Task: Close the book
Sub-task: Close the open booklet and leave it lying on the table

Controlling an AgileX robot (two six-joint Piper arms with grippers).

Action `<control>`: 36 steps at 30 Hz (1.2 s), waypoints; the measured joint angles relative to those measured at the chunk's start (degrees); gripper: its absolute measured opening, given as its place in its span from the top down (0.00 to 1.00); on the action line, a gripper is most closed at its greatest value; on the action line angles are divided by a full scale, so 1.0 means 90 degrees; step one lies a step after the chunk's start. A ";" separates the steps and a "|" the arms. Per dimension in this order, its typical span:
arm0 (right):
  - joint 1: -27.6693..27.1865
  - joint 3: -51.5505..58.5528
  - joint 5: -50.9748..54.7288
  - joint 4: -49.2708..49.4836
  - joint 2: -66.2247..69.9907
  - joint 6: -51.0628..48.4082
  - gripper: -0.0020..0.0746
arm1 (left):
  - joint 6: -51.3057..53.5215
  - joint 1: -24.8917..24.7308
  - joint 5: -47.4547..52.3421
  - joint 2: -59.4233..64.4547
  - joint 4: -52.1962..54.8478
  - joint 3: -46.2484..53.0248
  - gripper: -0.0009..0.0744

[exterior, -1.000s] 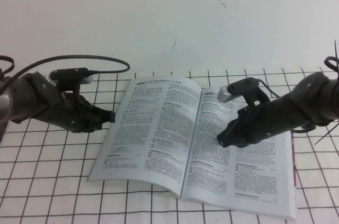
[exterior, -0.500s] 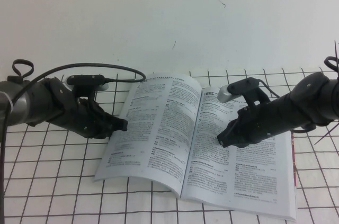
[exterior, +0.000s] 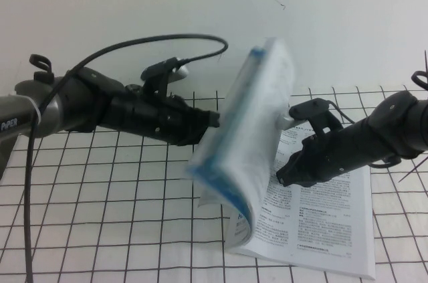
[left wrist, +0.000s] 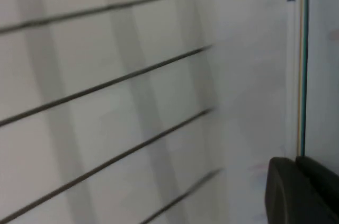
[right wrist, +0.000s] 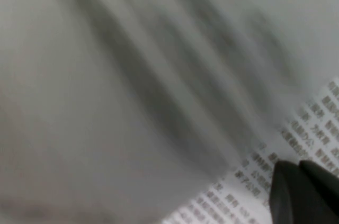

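The book stands half open in the high view. Its left half, showing a white and blue cover, is swung up nearly vertical and blurred by motion. My left gripper is shut, with its tip against that cover's outer face; its dark fingers lie together. The right-hand page lies flat on the table. My right gripper is shut and rests tip-down on that printed page. The raised pages fill most of the right wrist view as a grey blur.
A white mat with a black grid covers the table under the book. A plain white wall rises behind. The left arm's cable loops above it. Thin dark wires poke in at the right edge.
The left arm has swept right and pushed the book's left half up from flat to nearly upright. The right gripper has stayed on the right page.
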 joint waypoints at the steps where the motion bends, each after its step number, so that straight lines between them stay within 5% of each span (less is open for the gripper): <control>1: 0.0000 0.0000 0.0012 0.0000 0.0000 0.0014 0.98 | 0.0234 -0.0031 0.0229 0.0000 -0.0419 -0.0097 0.99; 8: -0.0012 0.0012 0.0004 -0.0630 -0.0220 0.0564 0.98 | 0.0842 -0.0071 0.0873 0.0000 -0.2203 -0.0253 0.99; 20: 0.0013 0.0140 0.2195 -0.6671 -0.2273 0.4205 0.98 | 0.1327 -0.0105 0.2294 0.0000 -0.3292 -0.0262 0.99; 25: 0.0013 0.0140 0.3105 -0.8020 -0.3447 0.4784 0.98 | 0.1527 -0.0105 0.2688 -0.0133 -0.3305 -0.0366 0.99; 30: 0.0013 0.0140 0.3573 -0.8366 -0.4722 0.5068 0.98 | 0.1296 -0.0050 0.2071 -0.0735 -0.1949 -0.0381 0.99; 36: 0.0013 0.0240 0.3650 -0.8376 -0.5959 0.5421 0.98 | -0.0416 -0.0050 0.0995 -0.1702 0.1820 -0.0381 0.99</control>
